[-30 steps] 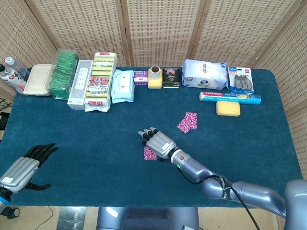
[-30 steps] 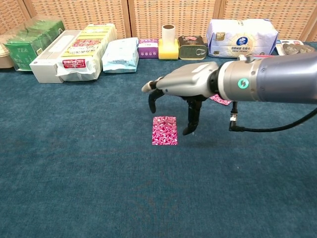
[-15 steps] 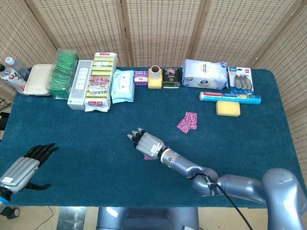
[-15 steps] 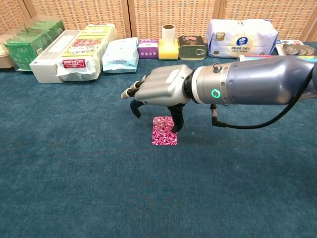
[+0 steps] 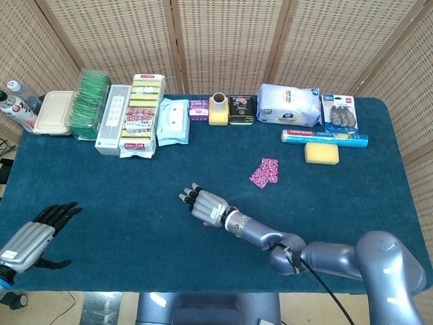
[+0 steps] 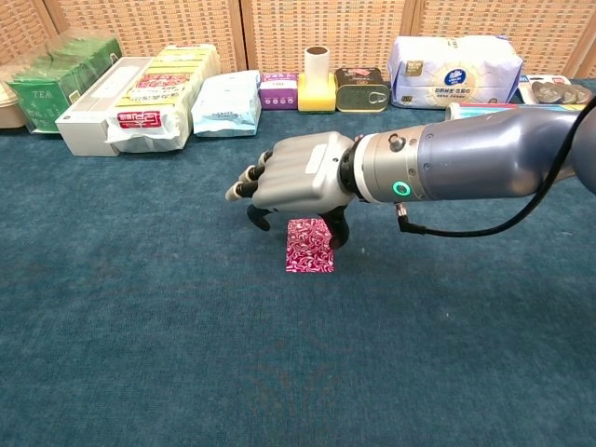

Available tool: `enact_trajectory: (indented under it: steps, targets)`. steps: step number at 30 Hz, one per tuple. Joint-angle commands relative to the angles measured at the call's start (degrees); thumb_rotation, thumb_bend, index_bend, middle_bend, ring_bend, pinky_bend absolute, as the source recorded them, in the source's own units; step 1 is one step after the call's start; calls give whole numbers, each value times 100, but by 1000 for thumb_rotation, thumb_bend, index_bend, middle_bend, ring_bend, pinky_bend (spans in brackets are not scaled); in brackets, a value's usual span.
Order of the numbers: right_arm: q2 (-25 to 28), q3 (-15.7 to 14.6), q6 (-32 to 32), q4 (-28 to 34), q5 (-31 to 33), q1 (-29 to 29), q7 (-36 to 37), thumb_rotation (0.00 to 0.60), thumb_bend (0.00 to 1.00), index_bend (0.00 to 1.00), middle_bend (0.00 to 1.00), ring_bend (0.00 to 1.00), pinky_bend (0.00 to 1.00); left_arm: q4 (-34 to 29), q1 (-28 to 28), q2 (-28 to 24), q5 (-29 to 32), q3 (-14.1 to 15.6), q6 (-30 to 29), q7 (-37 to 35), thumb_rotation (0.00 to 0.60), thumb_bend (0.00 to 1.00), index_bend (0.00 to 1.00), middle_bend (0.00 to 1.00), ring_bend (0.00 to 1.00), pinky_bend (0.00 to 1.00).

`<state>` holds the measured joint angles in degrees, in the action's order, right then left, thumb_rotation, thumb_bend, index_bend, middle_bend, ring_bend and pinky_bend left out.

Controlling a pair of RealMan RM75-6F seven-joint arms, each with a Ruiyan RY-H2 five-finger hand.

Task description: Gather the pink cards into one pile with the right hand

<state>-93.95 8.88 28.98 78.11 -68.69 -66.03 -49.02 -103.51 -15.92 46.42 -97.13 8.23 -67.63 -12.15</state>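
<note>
One pink patterned card (image 6: 309,251) lies flat on the blue cloth, near the middle of the table. My right hand (image 6: 298,182) hovers low over its far end, palm down, fingers spread and curled toward the cloth, holding nothing. Its thumb (image 6: 337,233) reaches down beside the card's far right corner. In the head view this right hand (image 5: 206,205) hides almost all of that card. A small pile of pink cards (image 5: 264,172) lies further right and back, apart from the hand. My left hand (image 5: 34,238) hovers open at the table's near left corner.
Packaged goods line the far edge: green tea boxes (image 6: 58,79), sponge packs (image 6: 163,93), wipes (image 6: 226,101), a yellow roll (image 6: 318,84), a tin (image 6: 361,90) and a tissue pack (image 6: 453,60). A foil roll (image 5: 325,137) and yellow sponge (image 5: 321,153) lie at the back right.
My right hand has moved left and come down over the single card, now covering its far end. The card and the left hand have not moved.
</note>
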Motion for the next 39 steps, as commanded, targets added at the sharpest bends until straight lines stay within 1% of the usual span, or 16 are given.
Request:
enact_trajectory:
  steps: [1, 8, 20, 29, 39]
  targets:
    - [13, -65, 13, -34, -66, -59, 100, 600, 216, 272, 18, 0, 111, -1, -2, 0, -1, 2, 5, -6, 600, 57, 0, 0, 0, 3]
    - [38, -156, 42, -62, -331, -136, 634, 600, 160, 272, 18, 0, 116, 3, -17, 6, 26, -5, 39, 3, 600, 56, 0, 0, 0, 3]
    - [-2, -401, 244, -353, -1265, -244, 1647, 600, 147, 272, 18, 0, 129, -29, -51, 29, 118, -22, 145, 100, 600, 57, 0, 0, 0, 3]
    - [-35, -555, 302, -609, -1693, -319, 2239, 600, 130, 270, 18, 0, 131, -47, -44, 47, 192, -44, 155, 170, 600, 57, 0, 0, 0, 3]
    - [-77, -786, 495, -922, -2196, -372, 2940, 600, 129, 270, 18, 0, 133, -95, -79, 100, 345, -77, 296, 355, 600, 57, 0, 0, 0, 3]
